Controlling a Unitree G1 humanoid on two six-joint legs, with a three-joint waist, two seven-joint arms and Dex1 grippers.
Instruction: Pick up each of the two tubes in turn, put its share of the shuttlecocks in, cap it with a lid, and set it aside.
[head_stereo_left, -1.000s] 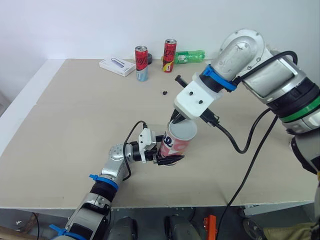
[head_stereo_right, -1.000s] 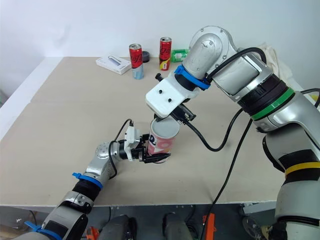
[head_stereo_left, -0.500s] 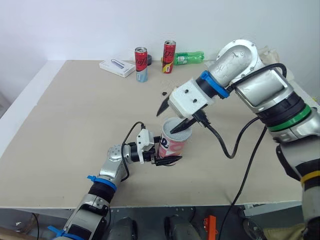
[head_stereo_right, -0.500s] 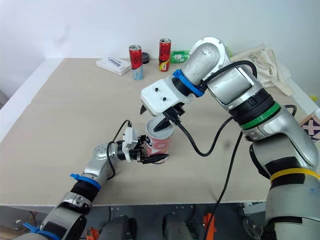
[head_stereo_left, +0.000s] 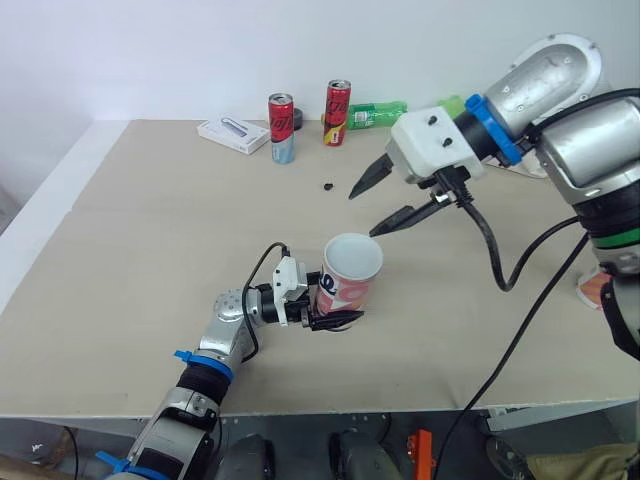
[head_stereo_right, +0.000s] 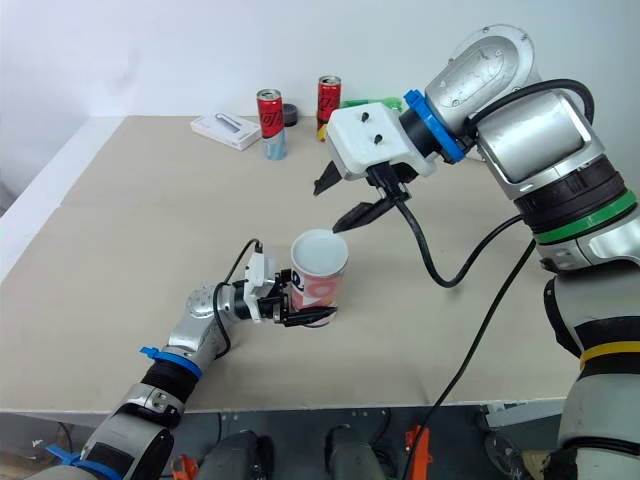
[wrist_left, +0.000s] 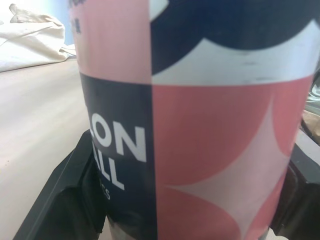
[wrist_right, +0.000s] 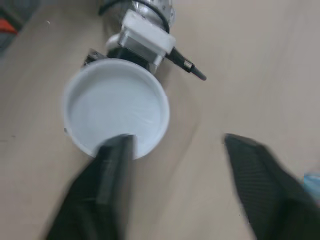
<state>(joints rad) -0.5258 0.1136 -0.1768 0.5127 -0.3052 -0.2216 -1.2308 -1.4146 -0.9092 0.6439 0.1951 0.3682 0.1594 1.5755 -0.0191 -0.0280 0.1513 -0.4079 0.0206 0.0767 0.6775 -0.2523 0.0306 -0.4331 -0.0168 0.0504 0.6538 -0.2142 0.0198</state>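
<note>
The tube (head_stereo_left: 347, 290), with pink, dark blue and white print, stands upright on the beige table (head_stereo_left: 150, 230), and every place here is given from this tube. The left gripper (head_stereo_left: 338, 318) comes to it from the robot's left side and is closed around its lower part; in the left wrist view one black finger (wrist_left: 65, 200) lies against each side of the printed wall. A white lid (head_stereo_left: 352, 257) sits on the top of the tube, and the right wrist view looks down on this round white top (wrist_right: 116, 107). The right gripper (head_stereo_left: 365, 212) hangs in the air above and a little behind the tube, its two black fingers spread wide with nothing between them; the lower fingertip is near the lid's far edge but apart from it. A black cable (head_stereo_left: 500, 270) hangs in a loop from the right arm, to the right of the tube and well apart from it. A small dark thing (head_stereo_left: 329, 185) lies on the table behind the tube, too small to say what it is. Far behind the tube two red cans (head_stereo_left: 282, 125) (head_stereo_left: 339, 98) stand upright, a flat white box (head_stereo_left: 233, 133) lies to the left of them, and a green bottle (head_stereo_left: 380, 113) lies on its side to their right. A pale cloth (wrist_left: 30, 47) lies on the table far from the tube in the left wrist view.
</note>
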